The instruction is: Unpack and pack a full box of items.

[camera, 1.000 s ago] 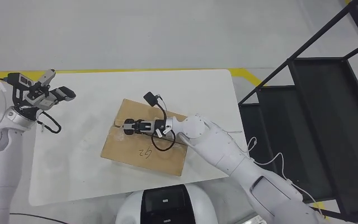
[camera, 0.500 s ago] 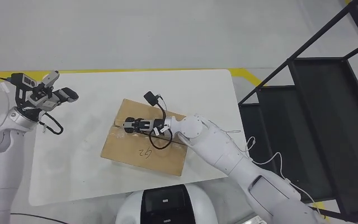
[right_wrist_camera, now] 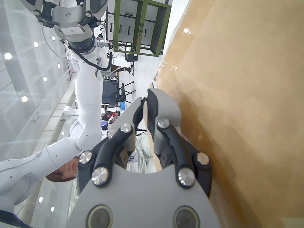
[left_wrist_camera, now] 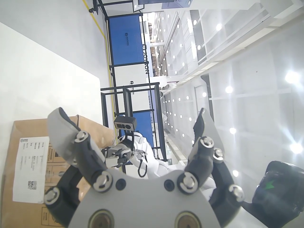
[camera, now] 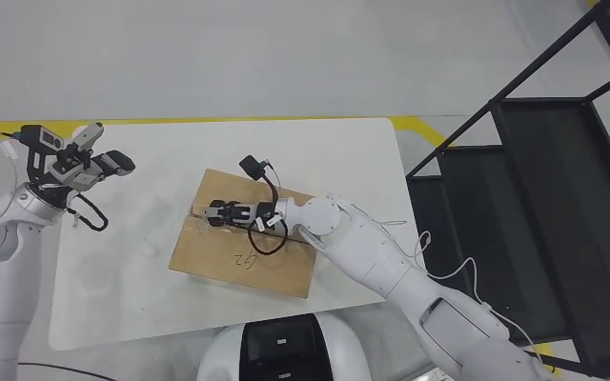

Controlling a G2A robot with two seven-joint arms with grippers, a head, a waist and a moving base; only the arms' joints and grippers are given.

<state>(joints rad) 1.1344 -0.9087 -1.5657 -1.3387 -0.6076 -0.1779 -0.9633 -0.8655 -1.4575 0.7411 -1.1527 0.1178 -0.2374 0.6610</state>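
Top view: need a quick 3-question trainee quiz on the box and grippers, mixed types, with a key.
1. True or false: the box has its flaps open.
2. The right gripper is: A over the box; B beside it; C far from it.
3. Fill in: the left gripper has its fingers ____.

Key: 1 false; 2 A; 3 open.
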